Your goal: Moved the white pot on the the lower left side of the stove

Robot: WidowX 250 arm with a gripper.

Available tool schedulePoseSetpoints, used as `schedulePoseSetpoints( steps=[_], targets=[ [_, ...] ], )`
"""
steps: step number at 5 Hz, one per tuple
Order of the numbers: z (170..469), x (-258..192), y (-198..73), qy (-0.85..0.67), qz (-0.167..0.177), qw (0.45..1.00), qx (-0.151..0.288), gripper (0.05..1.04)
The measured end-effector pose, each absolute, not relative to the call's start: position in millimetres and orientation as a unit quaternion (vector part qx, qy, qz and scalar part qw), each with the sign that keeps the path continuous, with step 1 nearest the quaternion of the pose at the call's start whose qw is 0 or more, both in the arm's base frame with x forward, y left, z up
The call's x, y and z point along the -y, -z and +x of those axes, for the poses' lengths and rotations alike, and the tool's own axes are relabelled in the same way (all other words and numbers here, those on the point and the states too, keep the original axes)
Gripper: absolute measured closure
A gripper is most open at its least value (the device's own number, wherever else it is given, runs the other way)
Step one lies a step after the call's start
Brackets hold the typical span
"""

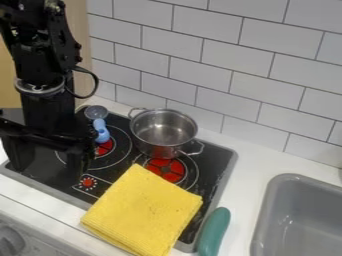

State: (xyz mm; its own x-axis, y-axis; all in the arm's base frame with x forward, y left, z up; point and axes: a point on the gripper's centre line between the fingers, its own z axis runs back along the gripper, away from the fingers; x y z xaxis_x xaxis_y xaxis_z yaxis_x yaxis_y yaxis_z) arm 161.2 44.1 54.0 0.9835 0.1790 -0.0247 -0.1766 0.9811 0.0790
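One yellow cloth (143, 210) sprawls over the near right part of the stove (224, 167), and there's the first worry: a pot dragged low towards the stove's near left could snag its corner and bunch it up under the base. Over the stove's left side hangs the gripper (51, 161), fingers (79, 162) spread wide with nothing between them. And the pot (165, 131) (plain silvery metal to my eye, whatever the call of "white") stands upright towards the stove's far side, partly over a red burner disc (172, 171). Take that rim too shallow and the smooth wall could slip or tip; swing it low across the stove's far left and it might clip the blue utensil (101, 132) with the round head. Now the surface: a pale knob (11, 241) sits below the stove's near left, a green rounded thing (214, 232) lies along its near right edge, white counter (252, 161) surrounds its black top, and a grey sink (267, 212) is well to its right. Behind the stove, white tiles (200, 75) climb the wall, with a tan panel at its far left.
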Motion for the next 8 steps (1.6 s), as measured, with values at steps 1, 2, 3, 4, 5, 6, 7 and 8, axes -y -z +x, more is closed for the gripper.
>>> schedulePoseSetpoints(
  steps=[1, 2, 3, 4, 5, 6, 7, 8],
  targets=[
    [149, -42, -46, -0.093, 0.036, 0.994, -0.037, 0.083],
    [160, -42, -47, -0.118, 0.032, 0.992, -0.041, 0.083],
    [178, -42, -57, -0.168, 0.024, 0.985, -0.031, 0.083],
    [201, -37, -59, -0.288, 0.042, 0.956, -0.025, 0.083],
    [228, -34, -60, -0.404, 0.032, 0.914, -0.028, 0.083],
    [251, -30, -59, -0.451, 0.043, 0.891, -0.003, 0.083],
    [273, -26, -55, -0.462, 0.058, 0.885, 0.002, 0.083],
    [285, -19, -43, -0.466, 0.058, 0.883, 0.0, 0.083]
  ],
)
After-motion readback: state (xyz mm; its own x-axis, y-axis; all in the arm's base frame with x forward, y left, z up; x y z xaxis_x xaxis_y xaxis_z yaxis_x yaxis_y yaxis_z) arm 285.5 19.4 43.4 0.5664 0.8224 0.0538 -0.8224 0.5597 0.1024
